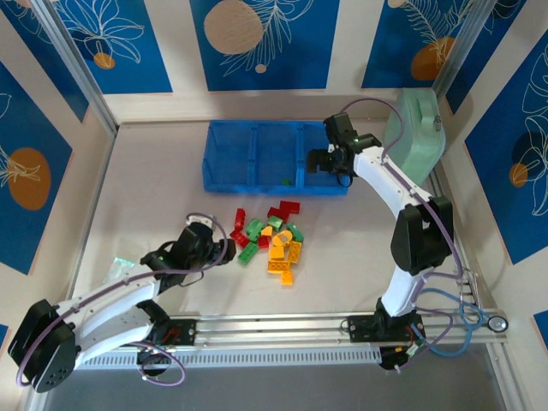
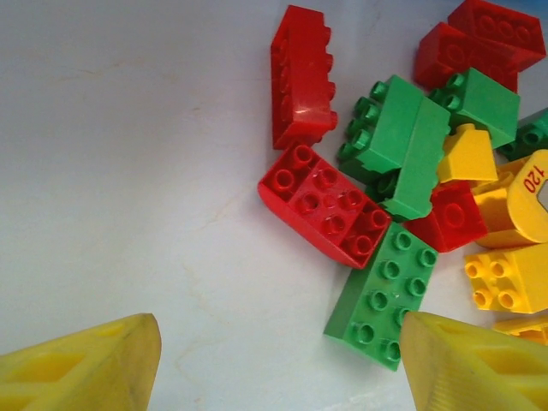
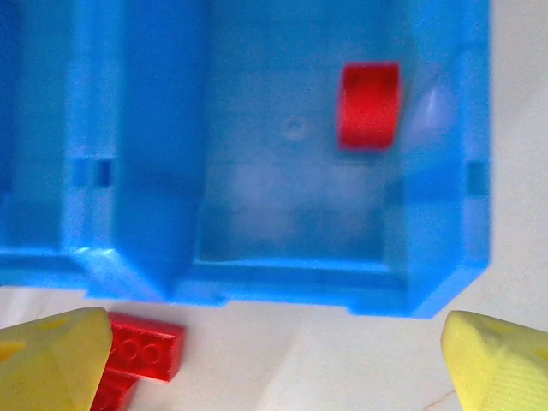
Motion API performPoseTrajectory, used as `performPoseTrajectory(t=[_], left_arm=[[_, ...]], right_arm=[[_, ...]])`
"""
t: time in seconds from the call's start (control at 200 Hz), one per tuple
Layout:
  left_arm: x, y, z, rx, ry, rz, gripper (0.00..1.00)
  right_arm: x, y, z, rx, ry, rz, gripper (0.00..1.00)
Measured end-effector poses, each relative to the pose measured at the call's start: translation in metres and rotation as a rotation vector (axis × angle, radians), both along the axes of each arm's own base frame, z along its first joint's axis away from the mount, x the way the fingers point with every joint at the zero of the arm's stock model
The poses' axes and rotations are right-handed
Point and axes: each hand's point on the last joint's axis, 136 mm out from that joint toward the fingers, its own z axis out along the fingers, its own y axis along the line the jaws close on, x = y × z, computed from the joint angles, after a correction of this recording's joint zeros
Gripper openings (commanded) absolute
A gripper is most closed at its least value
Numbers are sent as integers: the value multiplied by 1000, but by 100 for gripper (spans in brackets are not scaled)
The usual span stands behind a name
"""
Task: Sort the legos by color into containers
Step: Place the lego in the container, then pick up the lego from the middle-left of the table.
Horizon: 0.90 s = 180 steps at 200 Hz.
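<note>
A pile of red, green and yellow-orange legos (image 1: 272,240) lies mid-table. My left gripper (image 1: 229,250) sits low at the pile's left edge, open, with bare table between its fingers (image 2: 282,342). A green brick (image 2: 383,295) lies right by its right fingertip, and a red brick (image 2: 325,204) lies just beyond. My right gripper (image 1: 330,163) hovers open over the right compartment of the blue tray (image 1: 248,184). Nothing is between its yellow fingers (image 3: 278,342). One blurred red lego (image 3: 369,104) is inside that compartment. The tray's near wall (image 3: 291,278) runs below it.
A pale mint-green case (image 1: 415,128) stands at the back right, close to the right arm. A red brick (image 3: 145,347) lies on the table just in front of the tray. Metal frame posts and wall panels border the table.
</note>
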Motion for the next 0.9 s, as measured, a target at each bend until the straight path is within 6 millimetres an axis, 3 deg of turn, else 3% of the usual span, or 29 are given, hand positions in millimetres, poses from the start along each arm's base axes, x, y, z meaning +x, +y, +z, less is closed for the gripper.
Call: performPoseTrajectory(t=[0.12,0.255,0.44,0.64,0.9], left_arm=[[-2,-13,-3,24,23,-55,73],[-8,-35,-9,68,47,-147,71],[-19,-88,-7,120,50,-320,70],[-25,-136,-16,130,95,-410,77],[-34,-162,-43,155,196,-430,82]], right_arm=[[-28,13,5,31,-13,37,100],[-58,9,5,68,-26,38,99],[-95,-1,-15,109,3,18,97],[-119,-7,-34,139,38,-3,95],[-135,-9,-37,183,28,-14,93]])
